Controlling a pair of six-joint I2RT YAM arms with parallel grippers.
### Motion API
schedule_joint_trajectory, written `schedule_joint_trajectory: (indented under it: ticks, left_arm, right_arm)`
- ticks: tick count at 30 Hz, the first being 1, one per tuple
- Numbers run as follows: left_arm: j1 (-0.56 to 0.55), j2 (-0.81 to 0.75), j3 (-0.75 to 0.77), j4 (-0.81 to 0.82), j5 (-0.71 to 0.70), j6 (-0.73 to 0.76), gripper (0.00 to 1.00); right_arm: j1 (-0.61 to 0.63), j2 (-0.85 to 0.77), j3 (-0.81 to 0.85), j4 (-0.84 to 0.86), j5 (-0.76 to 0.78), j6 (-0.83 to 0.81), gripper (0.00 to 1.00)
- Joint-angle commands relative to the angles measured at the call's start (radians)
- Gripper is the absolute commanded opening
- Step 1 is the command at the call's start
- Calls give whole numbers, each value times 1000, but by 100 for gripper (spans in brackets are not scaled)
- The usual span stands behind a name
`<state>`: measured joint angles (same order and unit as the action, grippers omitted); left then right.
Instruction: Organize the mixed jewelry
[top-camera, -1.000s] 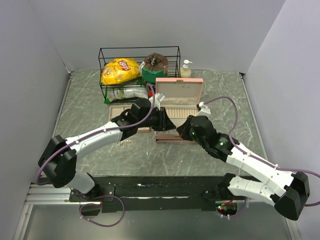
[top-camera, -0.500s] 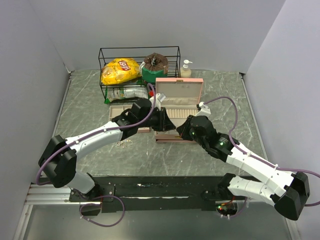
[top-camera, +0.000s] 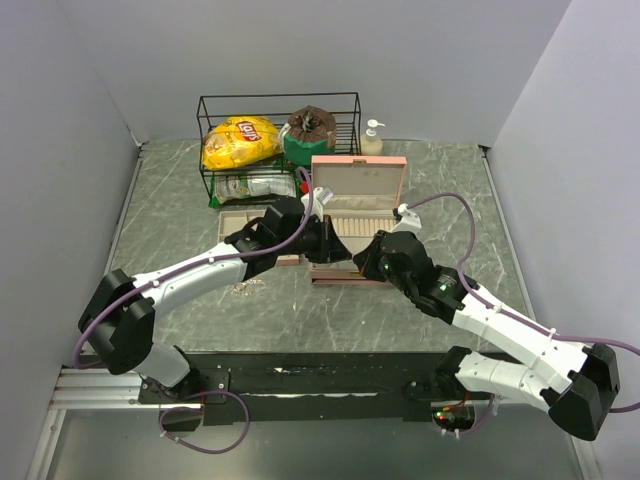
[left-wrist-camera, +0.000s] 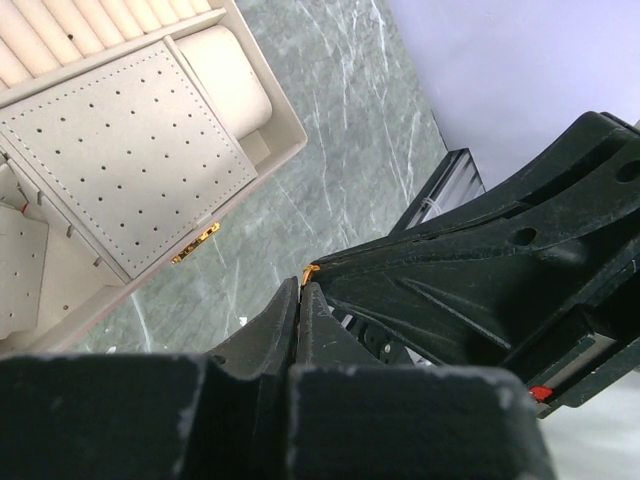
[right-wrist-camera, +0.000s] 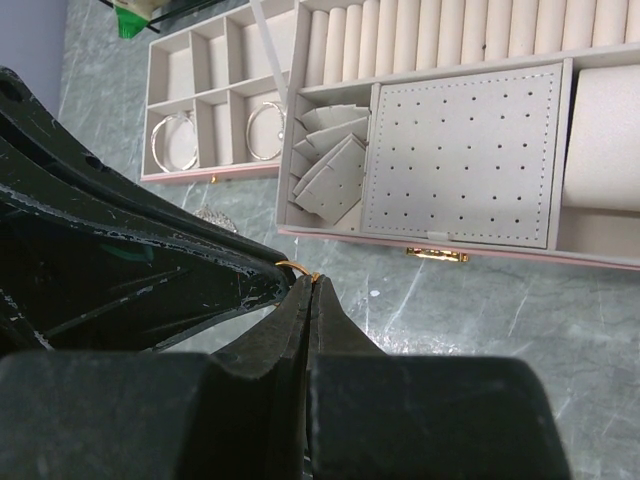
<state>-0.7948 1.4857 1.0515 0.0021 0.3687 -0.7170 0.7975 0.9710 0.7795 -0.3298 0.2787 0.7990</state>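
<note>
My left gripper and right gripper meet tip to tip just in front of the open pink box. Both are shut, and a small gold wire hoop is pinched between the two tips; it shows as a gold speck in the left wrist view. Two larger hoops lie in compartments of the beige tray. A small pile of loose jewelry lies on the table left of the grippers, under my left arm.
A black wire basket at the back holds a yellow chips bag and a green pouch. A soap bottle stands right of it. The box's perforated pad and ring rolls lie just beyond the grippers.
</note>
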Motion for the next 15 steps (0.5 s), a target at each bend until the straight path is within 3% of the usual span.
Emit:
schedule_joint_trajectory:
  ticks: [1, 2, 8, 10, 15]
  left_arm:
    - [-6, 2, 41, 1, -7, 34, 1]
    - [-6, -5, 33, 1, -11, 39, 1]
    - [3, -27, 28, -14, -13, 89, 1]
    - [35, -34, 24, -10, 16, 96, 1]
    - [172, -61, -44, 178, 310, 53, 1]
  right_arm:
    - [-9, -15, 1, 40, 17, 8, 2]
    - [-9, -20, -3, 58, 16, 0, 3]
    - [-26, -92, -55, 113, -28, -46, 35]
    - [-53, -120, -69, 126, -73, -55, 37]
    - [-118, -187, -120, 188, -225, -107, 42]
